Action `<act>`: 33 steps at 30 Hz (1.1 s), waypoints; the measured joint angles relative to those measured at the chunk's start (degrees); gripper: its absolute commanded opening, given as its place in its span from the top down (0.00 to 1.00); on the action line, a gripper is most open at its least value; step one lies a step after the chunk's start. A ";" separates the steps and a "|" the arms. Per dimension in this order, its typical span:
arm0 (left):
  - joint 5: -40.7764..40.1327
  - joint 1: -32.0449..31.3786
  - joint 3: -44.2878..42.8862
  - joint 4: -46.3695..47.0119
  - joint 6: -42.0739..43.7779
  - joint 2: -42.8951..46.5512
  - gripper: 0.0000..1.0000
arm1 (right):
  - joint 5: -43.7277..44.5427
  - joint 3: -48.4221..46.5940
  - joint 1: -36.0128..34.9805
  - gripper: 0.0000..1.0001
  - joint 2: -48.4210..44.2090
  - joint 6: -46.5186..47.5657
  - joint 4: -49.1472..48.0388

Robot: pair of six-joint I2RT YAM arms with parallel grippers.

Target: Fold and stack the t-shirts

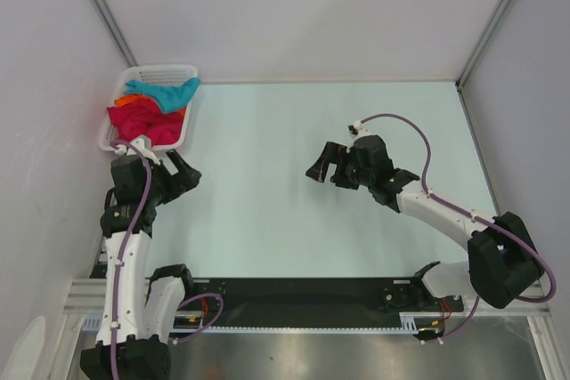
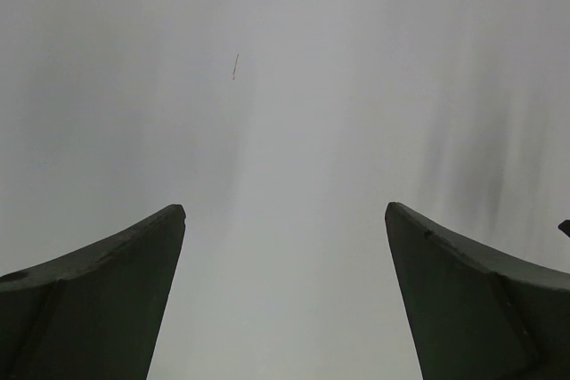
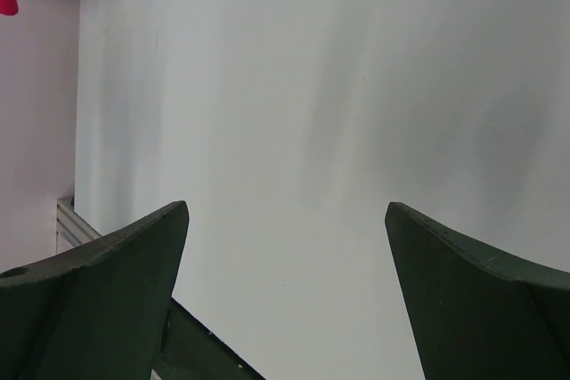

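— Left hand (image 1: pixel 185 175), operator: your fingers stand spread wide and hold nothing. The wrist view shows only bare table (image 1: pixel 285 131) between them.

— And where do the t-shirts (image 1: pixel 147 109) lie from that hand?

— You have them all heaped in the white slatted basket (image 1: pixel 165 69) at the far left corner of the table. The crimson shirt (image 1: pixel 141 119) fills the near part of the heap. The teal shirt (image 1: pixel 166 92) is draped over the far part, with one end hanging across the right rim. The orange shirt (image 1: pixel 131 100) shows only as slivers between them. Your left hand sits just beside the basket's near right corner, on the side towards the arm bases, and its fingers point away from the heap, out over the table. Whether your wrist touches the rim cannot be told from above.

— Right hand (image 1: pixel 319 169)?

— Released as well, with the jaws fully apart and nothing in them. You hold it over the middle of the table, well apart from the basket, fingers turned towards the left side. In its wrist view the basket's corner and a scrap of crimson cloth show at the top left edge, far beyond the fingertips.

— Anything folded or stacked on the table?

— No shirt lies outside the basket.
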State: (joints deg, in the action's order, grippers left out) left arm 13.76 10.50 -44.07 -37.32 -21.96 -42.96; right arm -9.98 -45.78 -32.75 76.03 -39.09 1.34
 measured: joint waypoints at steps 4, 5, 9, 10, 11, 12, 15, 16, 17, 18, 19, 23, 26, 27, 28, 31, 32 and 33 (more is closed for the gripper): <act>0.00 0.00 0.44 0.35 0.02 0.00 0.01 | -0.04 0.00 0.00 0.00 0.33 0.00 0.00; 0.02 0.00 0.50 0.48 0.00 0.00 0.01 | -0.04 0.00 0.00 0.00 0.39 0.00 0.00; 0.02 0.00 0.96 1.07 0.00 0.00 0.01 | -0.13 0.00 0.00 0.00 0.72 0.00 0.00; 0.02 0.00 1.03 1.18 0.00 -0.02 0.00 | -0.22 -0.02 0.00 0.00 0.83 0.00 0.00; 0.04 0.00 1.09 1.25 0.00 -0.02 0.00 | -0.26 -0.04 0.00 0.00 0.96 0.00 0.00; 0.04 0.00 1.11 1.29 0.00 -0.02 0.00 | -0.35 -0.09 0.00 0.00 1.16 0.00 0.00; 0.07 0.00 1.14 1.33 0.07 -0.02 0.00 | -0.55 -0.09 0.00 0.00 1.44 0.00 -0.04; 0.09 0.00 1.11 1.33 0.13 -0.02 0.00 | -0.68 -0.11 0.00 0.00 1.49 0.00 -0.28; 0.09 0.00 1.11 1.27 0.24 -0.02 0.00 | -0.87 -0.17 0.00 0.00 1.64 -0.02 -0.50; 0.07 0.00 0.98 0.94 0.63 -0.02 0.01 | -1.09 -0.28 0.00 0.00 1.90 -0.09 -0.79; 0.07 0.00 0.61 0.33 0.94 -0.07 0.00 | -1.53 -0.61 0.00 0.00 2.47 -0.22 -1.27; -0.02 0.00 -4.09 -2.62 2.14 -0.11 0.01 | -4.37 -3.69 0.00 0.00 6.60 -1.42 -4.24; -0.04 0.00 -7.69 -3.06 2.58 0.70 0.00 | -7.34 -7.21 -0.52 0.00 10.73 -2.43 -6.88; -0.07 0.00 -8.37 -3.08 2.60 1.16 0.00 | -8.33 -8.68 -1.01 0.00 12.37 -2.64 -8.04; -0.13 0.00 -8.72 -3.13 2.62 1.49 0.01 | -9.22 -10.10 -1.57 0.00 13.86 -2.82 -8.24; -0.83 0.00 -8.94 -3.98 2.95 2.14 0.00 | -12.02 -17.81 -4.85 0.00 20.92 -2.75 -9.03; -1.20 0.00 -8.94 -4.39 3.02 2.10 0.00 | -12.81 -20.57 -6.23 0.00 23.37 -2.64 -9.25; -1.46 0.00 -8.94 -4.70 3.02 1.95 0.01 | -13.49 -22.99 -7.72 0.00 25.57 -2.40 -9.38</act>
State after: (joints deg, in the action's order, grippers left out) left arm 12.29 10.50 -53.01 -42.02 -18.94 -41.01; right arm -23.46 -68.77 -40.47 101.60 -41.50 -8.03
